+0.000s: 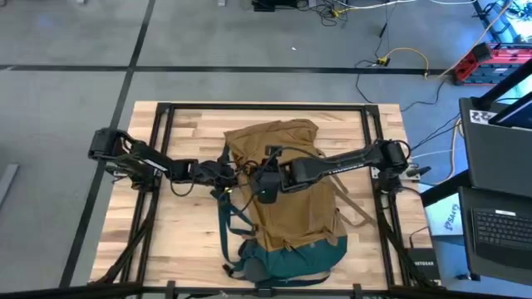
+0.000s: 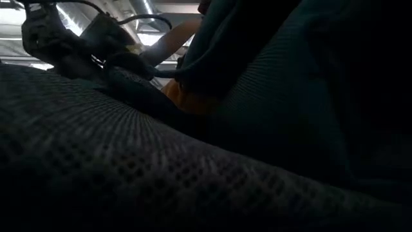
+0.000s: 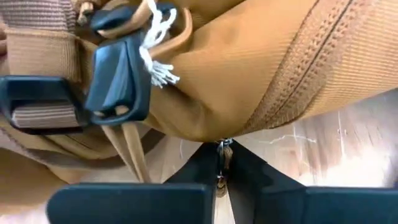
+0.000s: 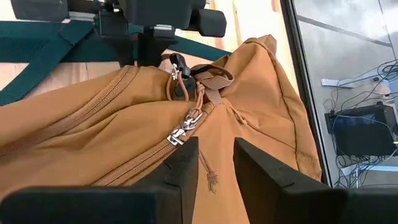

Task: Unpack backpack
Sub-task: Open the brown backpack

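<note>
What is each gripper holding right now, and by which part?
The left gripper is shut on a metal zipper pull at the backpack's edge. The right gripper is open over the zipper, holding nothing.

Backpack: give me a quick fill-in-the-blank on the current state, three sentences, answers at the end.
1. The soft tan-brown fabric backpack lies on a light ___ table.
2. The left gripper is shut on the small metal pull of the backpack's ___.
3. The right gripper sits over the tan fabric with its fingers ___.

Missing words: wooden; zipper; open.
</note>
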Controlling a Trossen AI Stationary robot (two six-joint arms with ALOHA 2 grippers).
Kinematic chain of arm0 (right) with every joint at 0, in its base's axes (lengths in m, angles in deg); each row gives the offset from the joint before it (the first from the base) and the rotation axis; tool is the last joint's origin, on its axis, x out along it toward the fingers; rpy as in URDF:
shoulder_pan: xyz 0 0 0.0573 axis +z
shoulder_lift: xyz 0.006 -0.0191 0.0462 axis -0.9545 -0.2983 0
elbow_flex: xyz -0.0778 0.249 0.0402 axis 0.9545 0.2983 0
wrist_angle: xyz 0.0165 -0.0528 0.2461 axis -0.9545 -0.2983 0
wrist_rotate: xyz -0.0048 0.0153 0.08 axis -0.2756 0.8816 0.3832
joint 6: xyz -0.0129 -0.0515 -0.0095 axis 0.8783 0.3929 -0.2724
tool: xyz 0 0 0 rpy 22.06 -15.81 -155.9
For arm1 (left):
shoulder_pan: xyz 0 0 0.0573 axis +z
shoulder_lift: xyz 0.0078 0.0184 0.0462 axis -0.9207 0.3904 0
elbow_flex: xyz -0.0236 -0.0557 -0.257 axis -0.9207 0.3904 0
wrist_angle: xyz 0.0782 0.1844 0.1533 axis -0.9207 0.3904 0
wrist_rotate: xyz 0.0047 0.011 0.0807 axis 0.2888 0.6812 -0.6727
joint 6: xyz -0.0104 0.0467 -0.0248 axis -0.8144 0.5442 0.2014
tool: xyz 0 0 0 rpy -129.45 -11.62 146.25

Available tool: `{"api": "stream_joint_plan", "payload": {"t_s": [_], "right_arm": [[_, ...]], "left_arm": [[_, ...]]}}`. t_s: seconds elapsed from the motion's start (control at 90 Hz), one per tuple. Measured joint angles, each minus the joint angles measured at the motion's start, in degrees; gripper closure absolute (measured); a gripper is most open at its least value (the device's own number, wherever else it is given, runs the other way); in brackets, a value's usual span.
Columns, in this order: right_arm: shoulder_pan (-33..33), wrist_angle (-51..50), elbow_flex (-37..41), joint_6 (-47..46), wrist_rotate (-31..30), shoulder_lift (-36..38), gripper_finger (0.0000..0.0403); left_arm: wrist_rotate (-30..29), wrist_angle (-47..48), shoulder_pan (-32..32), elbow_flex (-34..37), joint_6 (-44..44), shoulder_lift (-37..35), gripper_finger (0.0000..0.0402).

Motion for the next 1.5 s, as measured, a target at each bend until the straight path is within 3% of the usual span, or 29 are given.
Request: {"api": "stream_joint_plan", "payload": {"t_s": [0.267,0.556,0.922,1.178,1.278,1.5], "right_arm": [[0.0,0.5,0.1,0.1,0.2,0.0,0.0315],[0.0,14.5,4.6,5.0,10.7,0.0,0.0315],[0.0,28.2,7.3,8.8,15.2,0.0,0.0315],[-0.8,35.1,7.1,12.1,17.5,-4.7,0.0315],[-0.9,34.7,6.6,12.9,17.1,-6.1,0.0315],[-0.8,30.1,6.4,13.2,10.2,-6.5,0.0315]], "left_arm": [[0.0,6.2,-0.9,0.1,0.8,-7.1,0.0400],[0.0,10.9,-1.4,0.1,2.5,-16.0,0.0401],[0.0,11.1,-1.4,0.1,3.1,-16.9,0.0401],[0.0,10.6,-1.3,0.0,3.1,-16.9,0.0401],[0.0,10.6,-1.3,0.0,3.1,-16.9,0.0401],[0.0,11.0,-1.4,-0.1,3.1,-16.9,0.0397]]}}
